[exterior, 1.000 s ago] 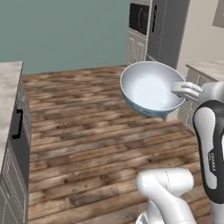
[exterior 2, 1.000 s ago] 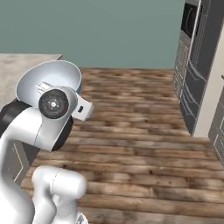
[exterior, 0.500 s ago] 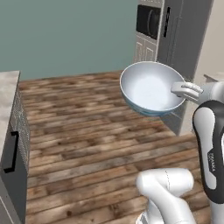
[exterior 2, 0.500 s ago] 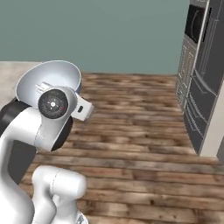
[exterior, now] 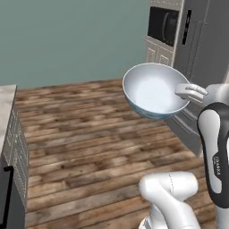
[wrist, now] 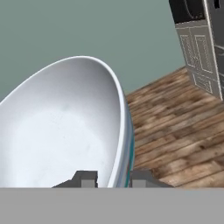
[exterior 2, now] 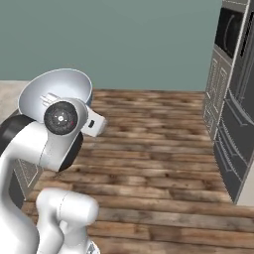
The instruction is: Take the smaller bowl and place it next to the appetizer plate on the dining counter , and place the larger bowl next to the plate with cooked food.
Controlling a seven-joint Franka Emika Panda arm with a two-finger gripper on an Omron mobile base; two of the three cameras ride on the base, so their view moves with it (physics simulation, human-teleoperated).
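The larger bowl [exterior: 154, 91], white inside and light blue outside, hangs tilted in the air above the wood floor. My gripper [exterior: 185, 91] is shut on its right rim. In the hand view the bowl [wrist: 61, 131] fills the left half, and its rim runs down between my two fingertips [wrist: 113, 178], one inside and one outside the wall. From the right base view the bowl [exterior 2: 57, 92] shows behind my arm's wrist. The smaller bowl, both plates and the dining counter are out of view.
A tall dark fridge and a wall oven column [exterior: 188, 49] stand at the right, across the floor from the arm. A counter corner with grey cabinet fronts [exterior: 9, 134] sits at the left edge. Wood floor [exterior: 80, 134] stretches to a teal wall.
The whole scene has shifted as the base turned: the oven and fridge slid toward the right, the left counter receded. The bowl stays held the same way.
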